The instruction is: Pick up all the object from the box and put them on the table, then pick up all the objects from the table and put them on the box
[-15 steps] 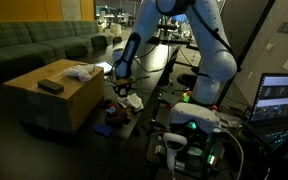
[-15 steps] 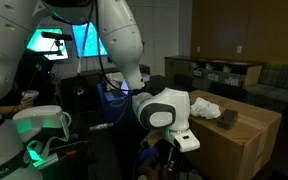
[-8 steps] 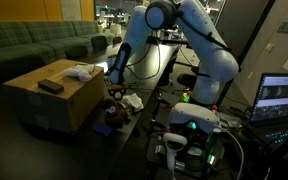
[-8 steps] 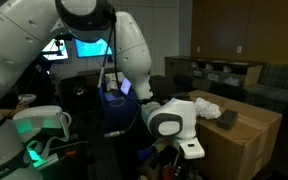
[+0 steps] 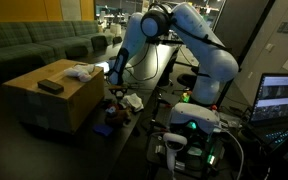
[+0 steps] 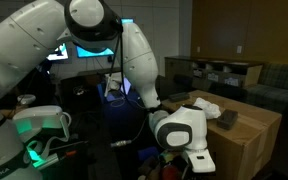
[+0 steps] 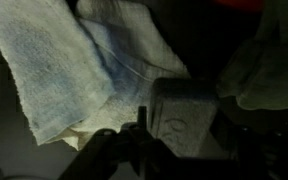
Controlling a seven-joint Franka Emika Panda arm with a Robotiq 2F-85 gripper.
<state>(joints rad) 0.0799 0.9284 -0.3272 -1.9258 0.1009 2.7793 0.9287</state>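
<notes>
The tan box point(image 5: 54, 100) point(image 6: 252, 138) carries a dark blocky item point(image 5: 50, 87) point(image 6: 227, 118) and a white cloth point(image 5: 81, 71) point(image 6: 206, 105) on its top. My gripper point(image 5: 115, 88) point(image 6: 181, 132) hangs low between the box and the black table point(image 5: 134, 125), close over the things lying there. Another white cloth point(image 5: 130, 100), small red items point(image 5: 110, 112) and a brown item point(image 5: 118, 119) lie on the table. The wrist view shows a pale-blue and white cloth point(image 7: 69, 70) right under the gripper point(image 7: 189, 120), and a pale cloth point(image 7: 266, 75) to the right. The jaws stand open.
A green sofa point(image 5: 34, 45) runs behind the box. A lit laptop point(image 5: 282, 98) and a stand with a green light point(image 5: 192, 125) point(image 6: 39, 128) sit by the robot's base. Cables cross the table behind the arm. Shelves and a couch point(image 6: 229, 72) stand at the back.
The arm has bent over and swung toward the box, bringing the gripper lower. In an exterior view the wrist has slid right and down.
</notes>
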